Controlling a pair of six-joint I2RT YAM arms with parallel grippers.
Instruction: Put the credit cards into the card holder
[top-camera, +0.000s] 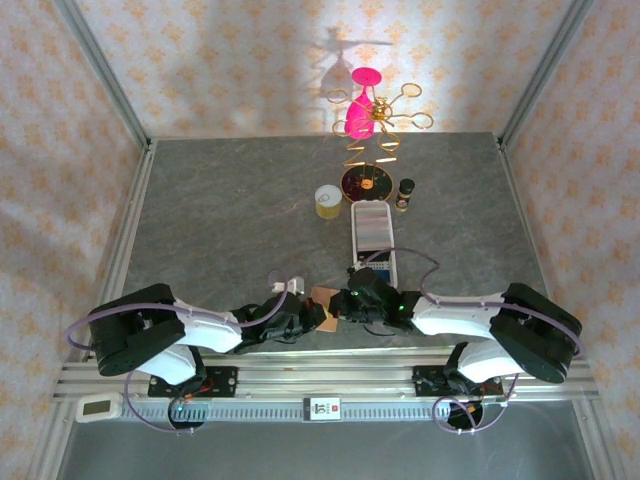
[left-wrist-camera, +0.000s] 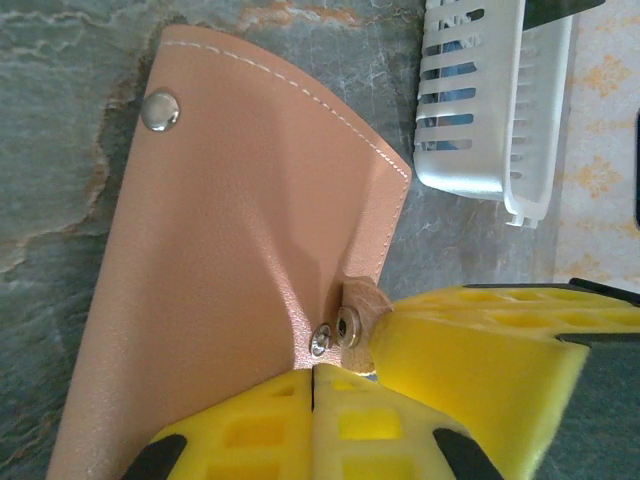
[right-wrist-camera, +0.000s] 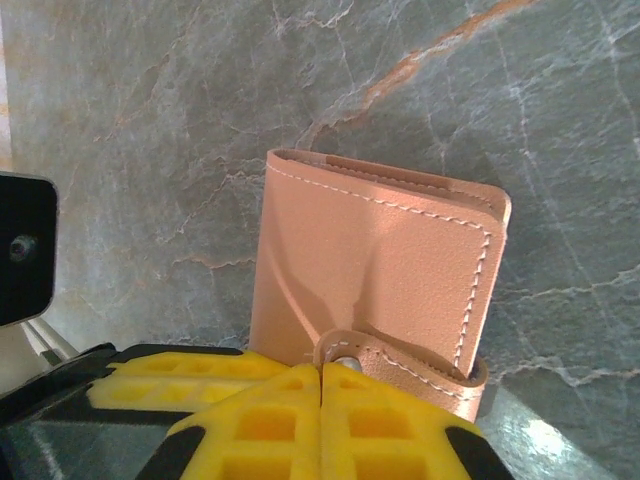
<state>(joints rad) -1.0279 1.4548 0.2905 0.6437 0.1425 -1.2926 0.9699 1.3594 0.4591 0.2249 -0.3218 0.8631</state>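
At the near edge of the tabletop (top-camera: 230, 220), between the two arms, the card holder (top-camera: 322, 298) sits folded with both grippers on it. The left gripper (left-wrist-camera: 313, 372) is closed, its yellow fingertips pressed together over the holder's edge right beside a snap. The right gripper (right-wrist-camera: 322, 368) is closed too, pinching the closing tab at its free end, by the snap. The credit cards (left-wrist-camera: 452, 96) appear to be in the white tray (left-wrist-camera: 500, 150) just beyond, showing as blue through its slots.

The holder looks like soft, thin leather: light, floppy, and likely to bend or slide rather than resist a pull. Holding it by the tab and by the opposite flap seems right, since the snap must part before any pocket opens. A grip on the flat middle would only press it shut. The cards should be stiff, slick and thin, best taken by an edge that stands clear of the tray wall.

The left wrist view adds the outer flap with a second snap stud (left-wrist-camera: 160, 110) and the tray close by. The right wrist view gives the stitched fold and the tab instead. From the top view comes the layout: the tray behind the holder, then a pink glass (top-camera: 362, 100) and a small bottle (top-camera: 404, 193) farther back.
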